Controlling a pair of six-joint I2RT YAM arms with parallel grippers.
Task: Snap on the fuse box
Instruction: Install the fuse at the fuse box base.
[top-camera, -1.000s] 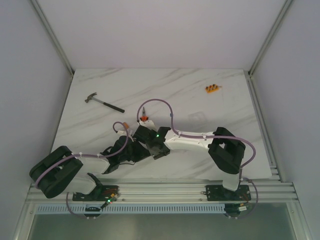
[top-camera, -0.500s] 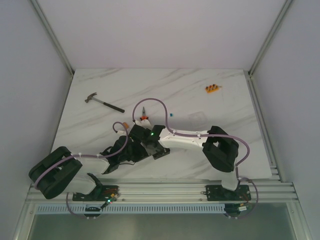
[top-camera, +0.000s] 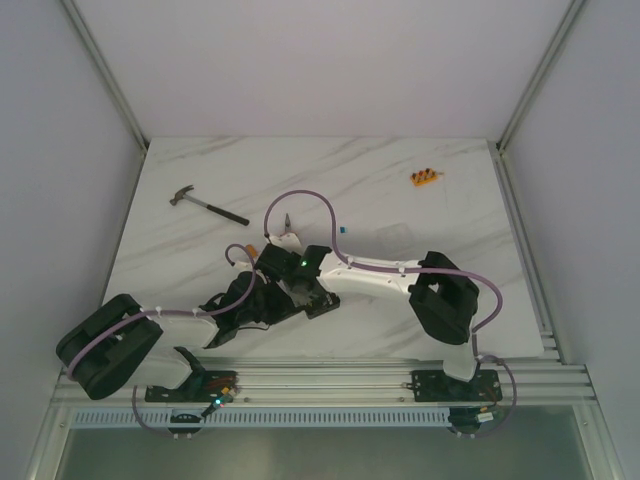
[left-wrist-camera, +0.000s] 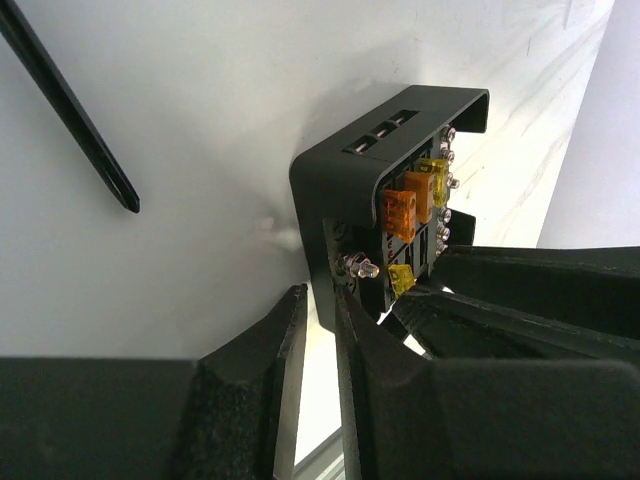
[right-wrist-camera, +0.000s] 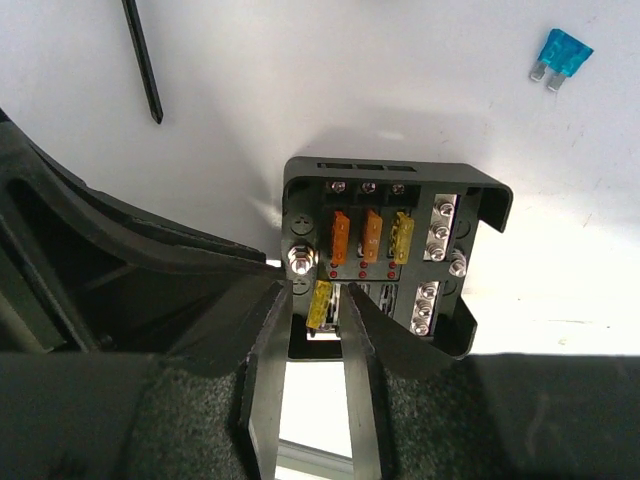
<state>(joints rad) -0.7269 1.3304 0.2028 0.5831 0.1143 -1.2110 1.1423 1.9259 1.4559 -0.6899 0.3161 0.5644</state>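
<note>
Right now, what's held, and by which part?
Left gripper pinches the fuse box by its near side wall. Right gripper holds nothing; jaws apart astride a seated yellow fuse.

The left arm (top-camera: 180, 312) folds back to an elbow at the near left corner, then reaches forward and inward. The right arm (top-camera: 375, 282) bends at its elbow on the right and extends leftward, so the two wrists meet near the middle. The left gripper (left-wrist-camera: 315, 305) pinches a wall of the fuse box (left-wrist-camera: 350, 170) between narrowly parted fingers. The right gripper (right-wrist-camera: 317, 300) has its fingers a little apart, clamping nothing.
</note>
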